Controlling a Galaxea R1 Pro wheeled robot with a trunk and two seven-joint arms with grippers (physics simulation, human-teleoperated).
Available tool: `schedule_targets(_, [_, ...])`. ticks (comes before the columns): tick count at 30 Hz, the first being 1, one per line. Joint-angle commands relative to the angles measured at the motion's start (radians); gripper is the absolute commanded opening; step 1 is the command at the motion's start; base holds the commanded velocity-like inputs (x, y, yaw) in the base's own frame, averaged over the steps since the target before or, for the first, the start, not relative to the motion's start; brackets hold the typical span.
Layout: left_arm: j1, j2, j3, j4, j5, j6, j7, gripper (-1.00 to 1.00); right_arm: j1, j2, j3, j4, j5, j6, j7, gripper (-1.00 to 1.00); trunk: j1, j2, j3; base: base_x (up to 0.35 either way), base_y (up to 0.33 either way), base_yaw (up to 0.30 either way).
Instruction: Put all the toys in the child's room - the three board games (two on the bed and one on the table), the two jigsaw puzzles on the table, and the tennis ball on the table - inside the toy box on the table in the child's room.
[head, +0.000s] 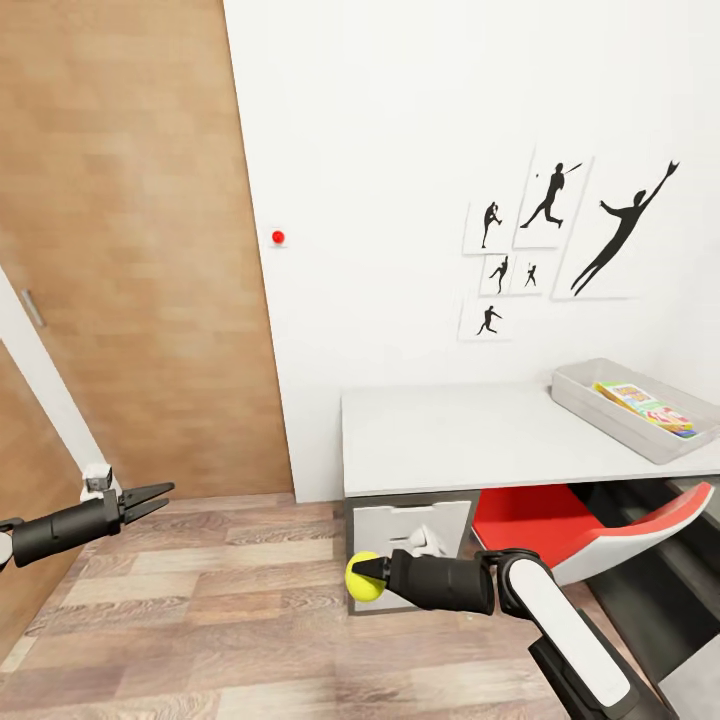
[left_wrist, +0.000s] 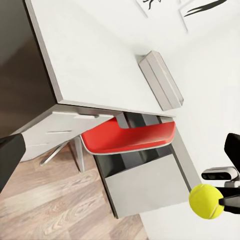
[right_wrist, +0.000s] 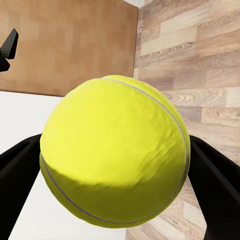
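Closest to the camera on the robot's head, the right gripper reached out low over the wood-plank floor, its black jaws closed around the tennis ball. In the right wrist view the yellow-green ball sat squarely between the two dark fingers, pressed on both sides. To the left and a little farther out, the left gripper hung above the floor with its jaws wide open and nothing between them. Just beyond the ball stood the lower dark-grey unit with a white panel, joined to the white-topped desk. A red chair was tucked under the desk. At the desk's far right end, close to the wall, rested the light-grey toy box, holding a colourful flat board game; whether anything else lay in it could not be made out. Behind the desk, black silhouette pictures hung on the white wall, and a small red dot marked the wall near a wooden door on the left.
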Motion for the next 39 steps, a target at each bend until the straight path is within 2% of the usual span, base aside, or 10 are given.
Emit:
schedule_targets(1, [-0.004,0.001,-0.007,0.0,0.011,0.007,-0.003,1.0,-0.001,0.0,0.001,-0.001,-0.01,-0.001,-0.011,-1.0,0.001,-0.002,-0.002,0.0,0.0,-0.08])
schedule_targets(16, [-0.004,0.001,-0.007,0.0,0.011,0.007,-0.003,1.0,-0.001,0.0,0.001,-0.001,-0.01,-0.002,-0.009,-1.0,0.001,-0.002,0.005,0.0,0.0,-0.217])
schedule_targets(26, [-0.004,0.001,-0.007,0.0,0.011,0.007,-0.003,1.0,-0.001,0.0,0.0,-0.001,-0.01,-0.002,-0.009,-1.0,0.001,-0.002,0.006,0.0,0.0,-0.01])
schedule_targets(34, [-0.009,-0.001,-0.001,-0.01,0.012,0.032,-0.045,1.0,-0.004,0.0,0.001,-0.003,-0.009,-0.004,-0.022,-1.0,0.001,-0.002,0.006,0.0,0.0,0.0])
schedule_targets(36, [-0.017,-0.018,0.023,-0.016,0.011,0.093,-0.041,1.0,-0.016,0.0,-0.006,-0.002,-0.009,-0.004,-0.048,-1.0,0.001,-0.002,0.006,0.0,0.0,0.0])
schedule_targets(37, [-0.02,-0.031,0.055,-0.016,0.01,0.144,-0.033,1.0,-0.033,0.001,-0.013,-0.002,-0.009,-0.002,-0.07,-1.0,0.001,-0.002,0.006,0.0,0.0,0.0])
schedule_targets(39, [-0.033,-0.066,0.161,-0.016,0.001,0.255,0.028,1.0,-0.089,-0.001,-0.04,-0.004,-0.01,0.004,-0.133,-1.0,0.001,-0.002,0.006,0.0,0.0,0.0])
